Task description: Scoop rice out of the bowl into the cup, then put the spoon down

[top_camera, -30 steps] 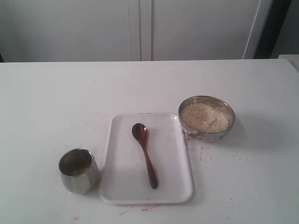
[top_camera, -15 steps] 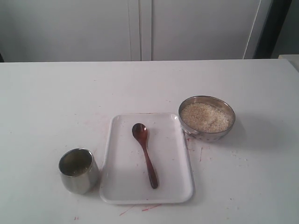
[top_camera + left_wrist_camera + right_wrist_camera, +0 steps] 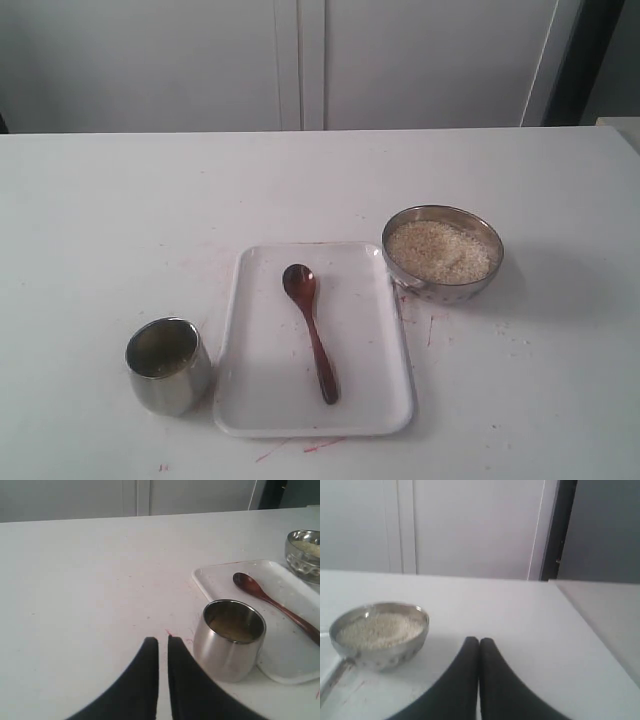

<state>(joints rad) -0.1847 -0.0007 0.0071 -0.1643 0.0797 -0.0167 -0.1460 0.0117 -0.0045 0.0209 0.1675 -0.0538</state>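
Rice (image 3: 441, 250), red-marked white table (image 3: 120, 200), pale cabinet doors (image 3: 150, 60)

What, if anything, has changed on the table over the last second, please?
Nothing has visibly changed. The spoon still lies untouched on the tray. The cup stands at one side of the tray and the bowl of rice at the other, all where they were. Nothing has been taken hold of or let go.
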